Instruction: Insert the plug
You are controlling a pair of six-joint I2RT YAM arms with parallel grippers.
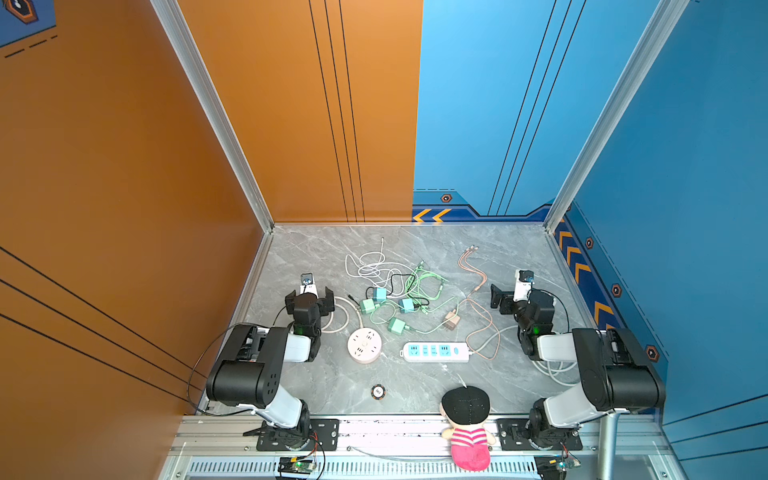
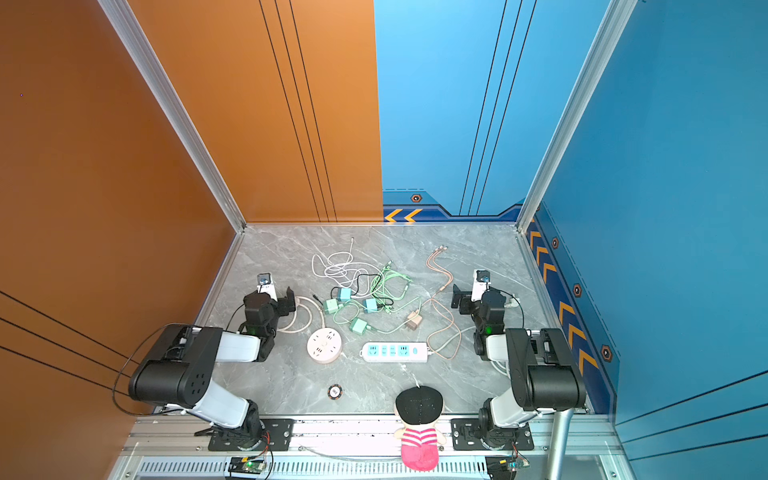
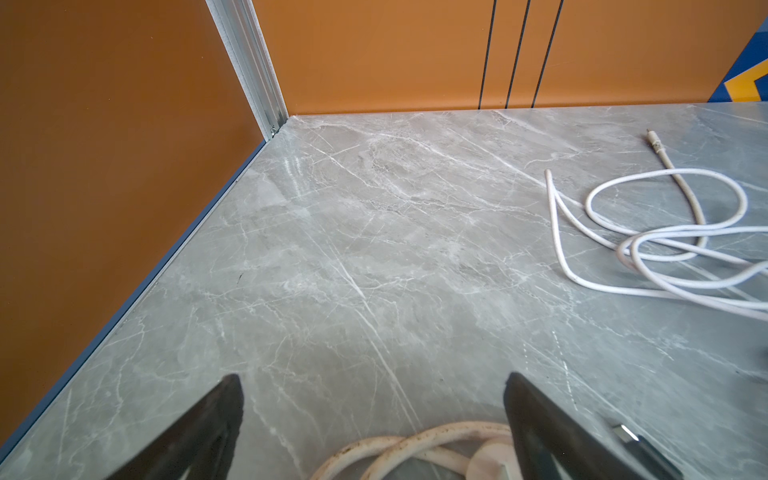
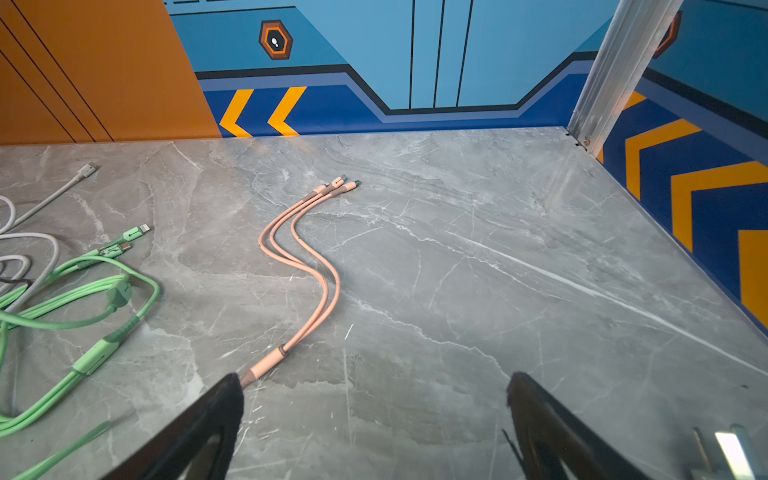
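One round pink socket (image 1: 364,345), one oblong white strip (image 1: 435,351), marble tabletop (image 1: 316,253).

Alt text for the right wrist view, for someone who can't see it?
The right hand hangs open and empty above a grey marble tabletop. A pink three-headed cable snakes away from beside one fingertip; green cables and a white cable lie further off, with orange and blue walls behind.
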